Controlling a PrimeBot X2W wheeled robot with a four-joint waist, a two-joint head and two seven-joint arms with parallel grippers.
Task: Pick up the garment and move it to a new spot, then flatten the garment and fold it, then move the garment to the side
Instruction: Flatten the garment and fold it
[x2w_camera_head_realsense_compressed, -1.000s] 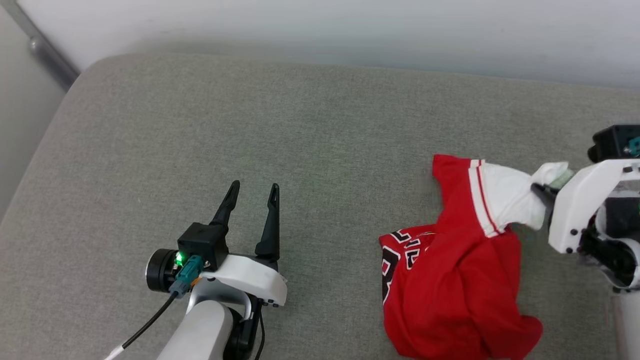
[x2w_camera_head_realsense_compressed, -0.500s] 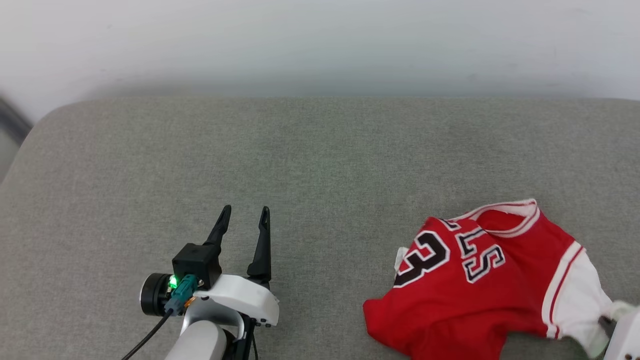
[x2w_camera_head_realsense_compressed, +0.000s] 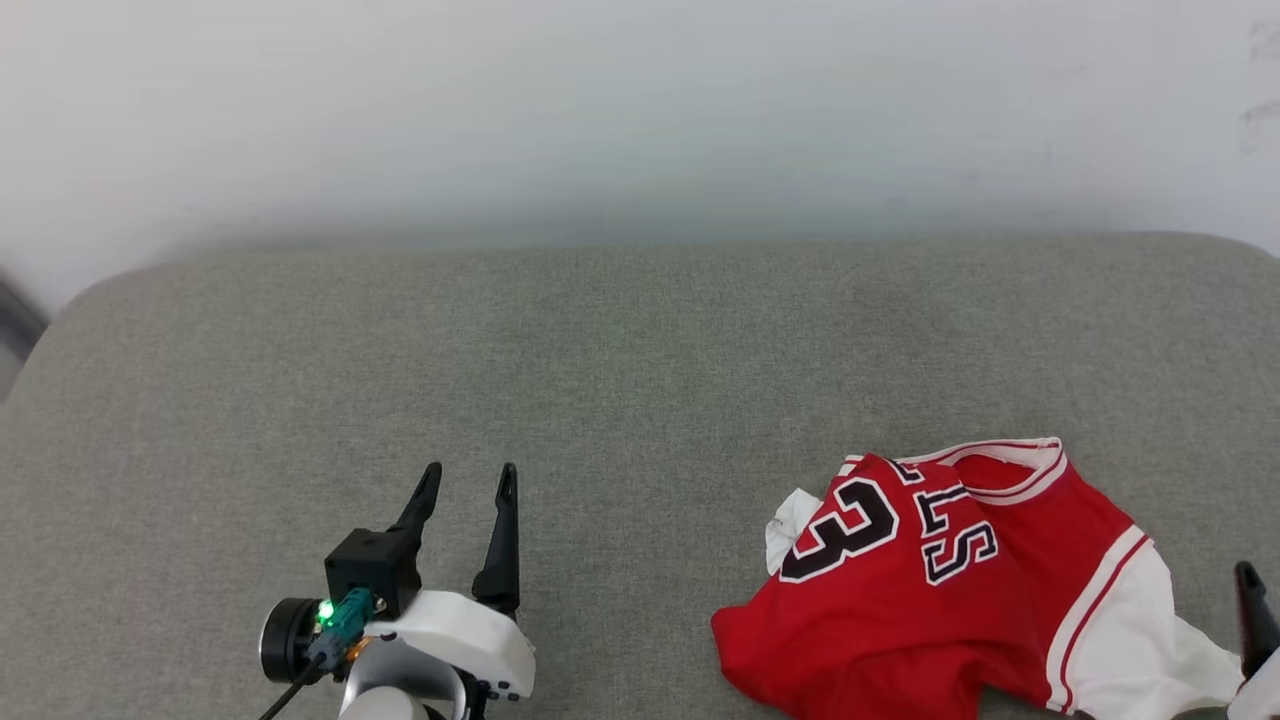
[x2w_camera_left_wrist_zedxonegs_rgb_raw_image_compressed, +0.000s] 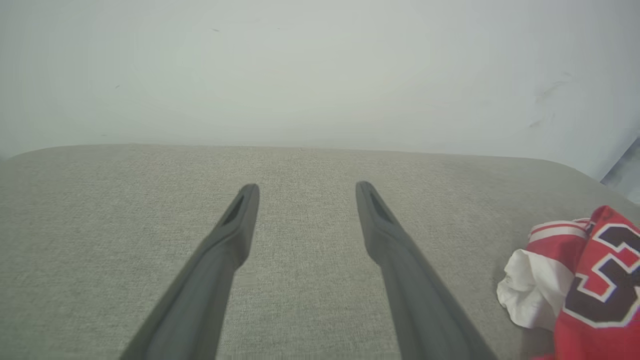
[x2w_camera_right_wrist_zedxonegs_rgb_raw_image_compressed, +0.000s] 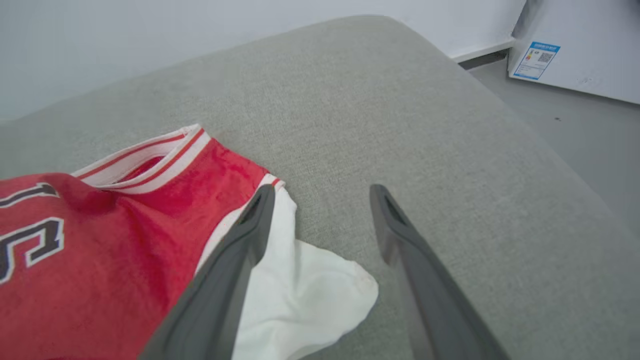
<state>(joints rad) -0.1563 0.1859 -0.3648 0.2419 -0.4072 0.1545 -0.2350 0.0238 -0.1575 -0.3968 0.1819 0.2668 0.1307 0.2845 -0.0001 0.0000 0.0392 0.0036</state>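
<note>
The garment (x2w_camera_head_realsense_compressed: 940, 600), a red jersey with white sleeves and black white-outlined letters and number, lies crumpled, front up, at the lower right of the grey cushion. My right gripper (x2w_camera_right_wrist_zedxonegs_rgb_raw_image_compressed: 321, 192) is open just right of it. The white sleeve (x2w_camera_right_wrist_zedxonegs_rgb_raw_image_compressed: 305, 295) lies loose on the cushion under its left finger. One of its fingers (x2w_camera_head_realsense_compressed: 1252, 612) shows at the head view's right edge. My left gripper (x2w_camera_head_realsense_compressed: 468, 475) is open and holds nothing, well to the left of the garment (x2w_camera_left_wrist_zedxonegs_rgb_raw_image_compressed: 590, 285).
The grey cushion (x2w_camera_head_realsense_compressed: 600, 380) stretches wide to the left and back, up to a white wall (x2w_camera_head_realsense_compressed: 640, 120). Its rounded right edge (x2w_camera_right_wrist_zedxonegs_rgb_raw_image_compressed: 540, 150) drops to a grey floor, where a white box (x2w_camera_right_wrist_zedxonegs_rgb_raw_image_compressed: 575, 50) with a label stands.
The right gripper has opened and let go of the white sleeve. The garment was swung over and now lies front up. The head camera has shifted; the left gripper stays open.
</note>
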